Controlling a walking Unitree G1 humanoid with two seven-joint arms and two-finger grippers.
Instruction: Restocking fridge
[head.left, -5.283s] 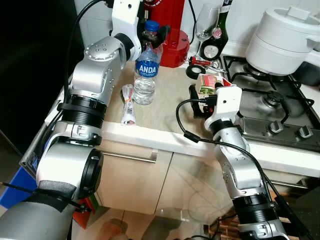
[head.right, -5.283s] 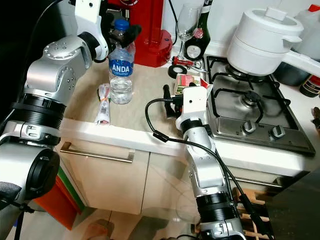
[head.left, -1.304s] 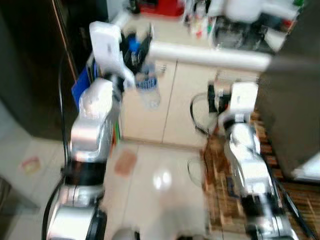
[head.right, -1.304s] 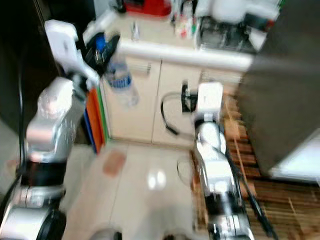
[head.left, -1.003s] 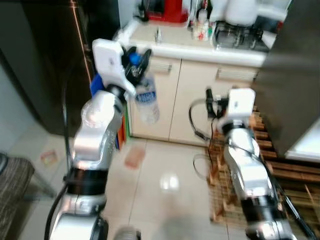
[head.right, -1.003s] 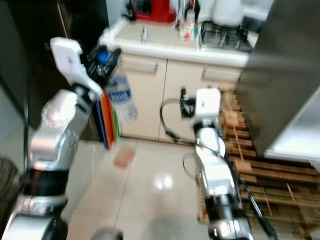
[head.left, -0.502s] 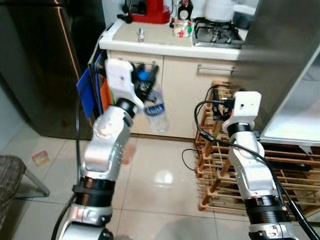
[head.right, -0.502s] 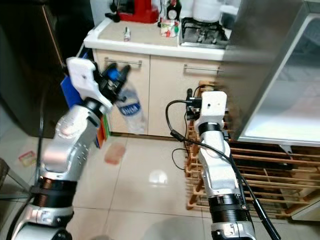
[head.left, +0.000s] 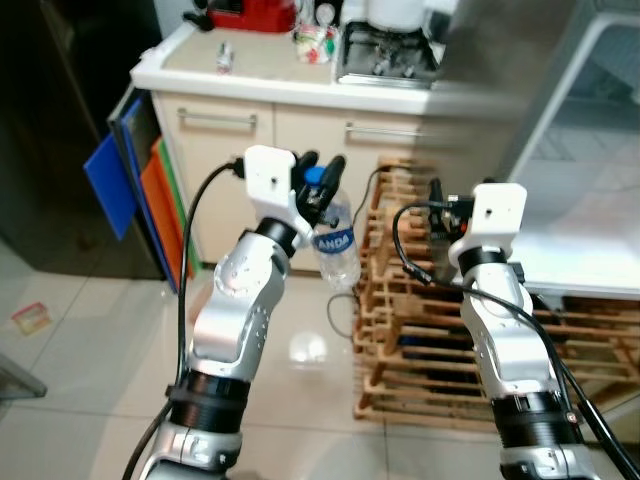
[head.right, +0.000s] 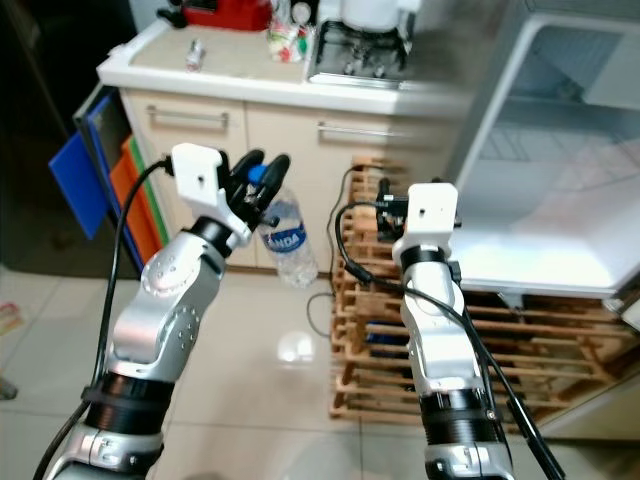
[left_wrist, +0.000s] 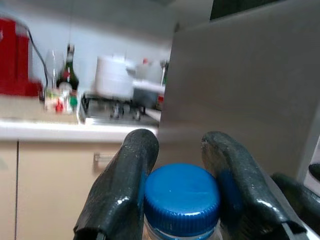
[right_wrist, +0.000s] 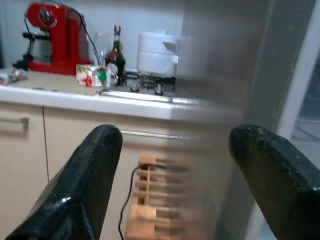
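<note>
left eye view: the left gripper (head.left: 320, 180) is clamped on the neck of the bottle (head.left: 338, 245), just under its blue cap, and the bottle hangs free in the air, tilted, in front of the wooden rack (head.left: 420, 300). held only at the neck, it could swing or slip out if the robot turns sharply, and it hangs close enough to the rack to knock it. the right gripper (head.left: 440, 205) is raised near the open fridge (head.left: 590, 200); its fingers are mostly hidden behind the white wrist block. the fridge is cut off at the frame edge.

right eye view: more of the fridge shows here, a pale shelf (head.right: 560, 250) with nothing clearly on it. its door stands near the right arm, which could catch it. the inner shelves are washed out and hard to read.

left wrist view: two black fingers (left_wrist: 125, 190) press either side of the cap (left_wrist: 182, 192); the bottle's body below is cut off, so how firm the hold is stays a guess. the background is blurred.

right wrist view: the right fingers (right_wrist: 90, 175) stand wide apart and hold nothing. the counter (right_wrist: 75, 95) beyond is clear, the grey fridge panel blurred.
</note>
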